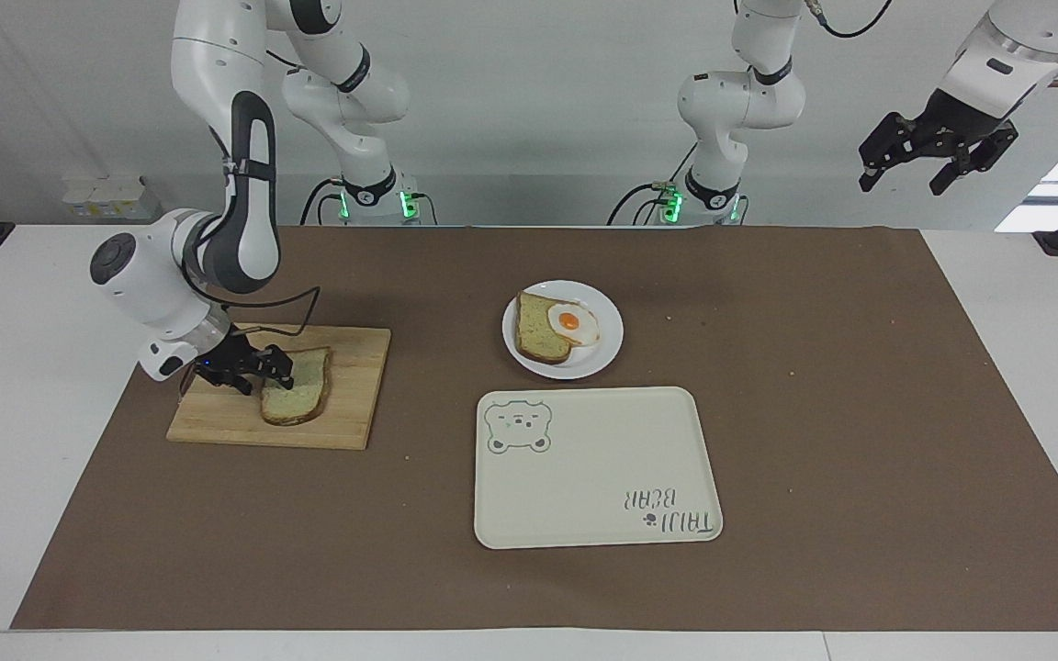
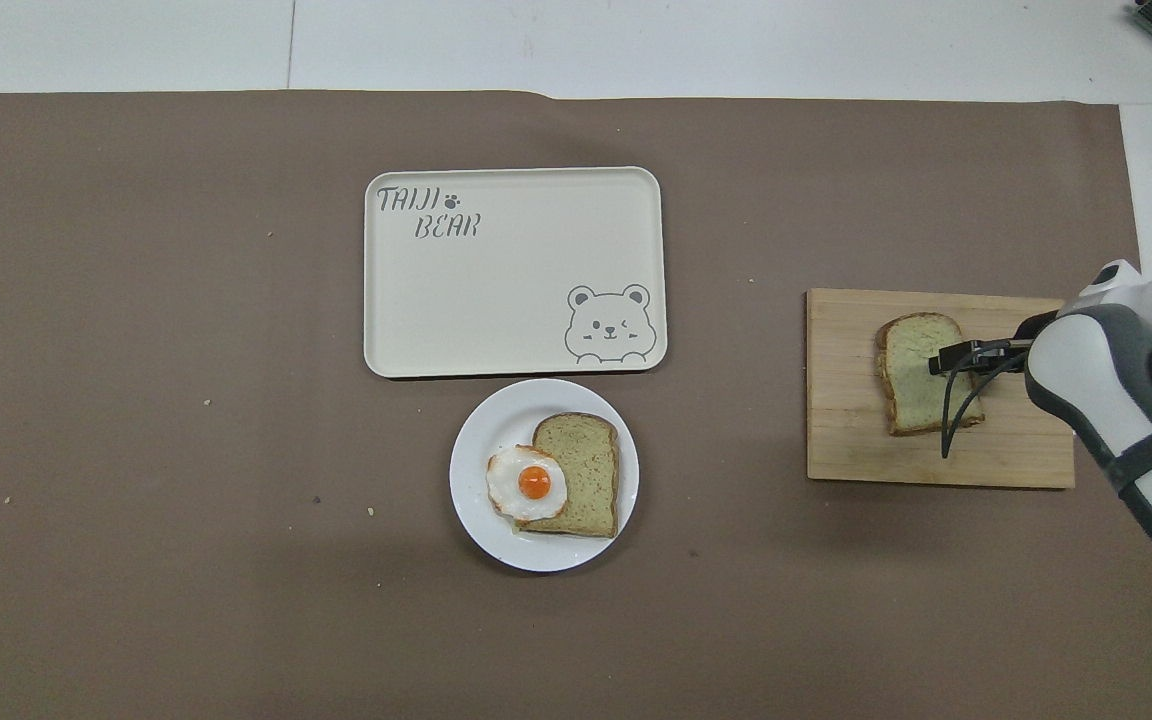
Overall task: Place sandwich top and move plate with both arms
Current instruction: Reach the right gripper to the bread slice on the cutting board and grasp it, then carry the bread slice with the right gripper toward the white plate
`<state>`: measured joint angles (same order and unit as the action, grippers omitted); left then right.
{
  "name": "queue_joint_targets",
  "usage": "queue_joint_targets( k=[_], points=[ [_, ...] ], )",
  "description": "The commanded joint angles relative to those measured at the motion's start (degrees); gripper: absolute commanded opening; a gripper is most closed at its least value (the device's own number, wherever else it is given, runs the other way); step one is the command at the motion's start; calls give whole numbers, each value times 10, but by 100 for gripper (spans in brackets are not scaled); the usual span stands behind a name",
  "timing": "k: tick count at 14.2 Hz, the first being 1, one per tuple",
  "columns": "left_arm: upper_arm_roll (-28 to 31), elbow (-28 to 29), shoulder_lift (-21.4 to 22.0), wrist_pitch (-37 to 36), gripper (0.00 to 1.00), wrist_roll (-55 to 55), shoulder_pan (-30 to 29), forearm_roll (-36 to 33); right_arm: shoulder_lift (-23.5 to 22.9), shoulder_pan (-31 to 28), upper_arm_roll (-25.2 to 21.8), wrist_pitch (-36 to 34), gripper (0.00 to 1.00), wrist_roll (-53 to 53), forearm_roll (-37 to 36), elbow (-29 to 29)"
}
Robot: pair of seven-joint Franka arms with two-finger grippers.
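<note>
The sandwich top (image 1: 301,393) (image 2: 911,390), a pale slice with a dark crust, lies flat on a wooden cutting board (image 1: 354,390) (image 2: 1021,455) toward the right arm's end of the table. My right gripper (image 1: 264,372) (image 2: 941,360) is low over the board, at the edge of the slice that faces the right arm's end. The white plate (image 1: 604,353) (image 2: 476,525) sits mid-table with another bread slice (image 1: 536,338) and a fried egg (image 1: 573,323) on it. My left gripper (image 1: 938,156) hangs open, high above the left arm's end of the table, and waits.
A cream tray with a bear drawing (image 1: 593,477) (image 2: 516,300) lies just farther from the robots than the plate. A brown paper sheet (image 1: 860,413) covers the table. A few crumbs dot it.
</note>
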<state>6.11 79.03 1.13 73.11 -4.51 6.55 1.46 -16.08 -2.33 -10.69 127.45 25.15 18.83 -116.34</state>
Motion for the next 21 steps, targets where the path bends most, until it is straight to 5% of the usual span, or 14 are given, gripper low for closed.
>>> queue_joint_targets(
  k=[1,7,11,21],
  points=[
    [3,8,10,-7,100,6,4,-6,7,-7,3,-12,0,10,16,-2],
    [3,8,10,-6,100,6,4,-6,7,-7,4,-18,0,-27,15,3],
    [3,9,10,-6,100,6,5,-6,15,5,8,-101,0,-94,5,60],
    [3,9,10,-5,100,7,5,-6,36,149,21,-193,0,-195,10,115]
  ],
)
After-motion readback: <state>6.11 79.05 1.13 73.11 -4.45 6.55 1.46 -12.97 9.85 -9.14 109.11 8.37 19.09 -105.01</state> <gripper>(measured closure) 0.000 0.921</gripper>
